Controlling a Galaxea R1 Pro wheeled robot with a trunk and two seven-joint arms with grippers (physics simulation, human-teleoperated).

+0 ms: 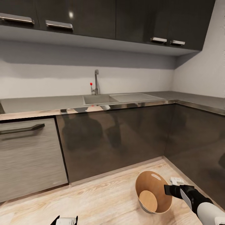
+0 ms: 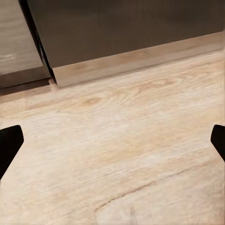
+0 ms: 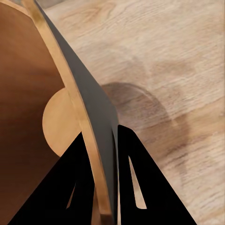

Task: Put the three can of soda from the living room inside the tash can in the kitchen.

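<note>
Tash can (image 1: pixel 153 195) is held up above the pale wood floor (image 1: pixel 103 200) of the kitchen, in the corner where two runs of dark grey cabinets (image 1: pixel 115 140) meet; it leans toward me, so I look into its tan-brown inside and see the round bottom and the oval handle slot near the rim. My right hand (image 1: pixel 167 189) grips that rim on the side nearest the corner. In the right wrist view one finger (image 3: pixel 56 192) lies inside against the brown wall and the other outside against the grey, the rim pinched between them, the pail's shadow on the boards beside it. My left hand (image 2: pixel 112 140) hangs released over bare floor, fingertips spread wide at the edges of its wrist view, near the cabinet plinth. Above the cabinets runs the countertop (image 1: pixel 37 104) with its sink (image 1: pixel 98 99) and tap (image 1: pixel 96 82), under upper cupboards (image 1: pixel 93 17). A steel-fronted drawer unit (image 1: pixel 29 156) stands to the left.
</note>
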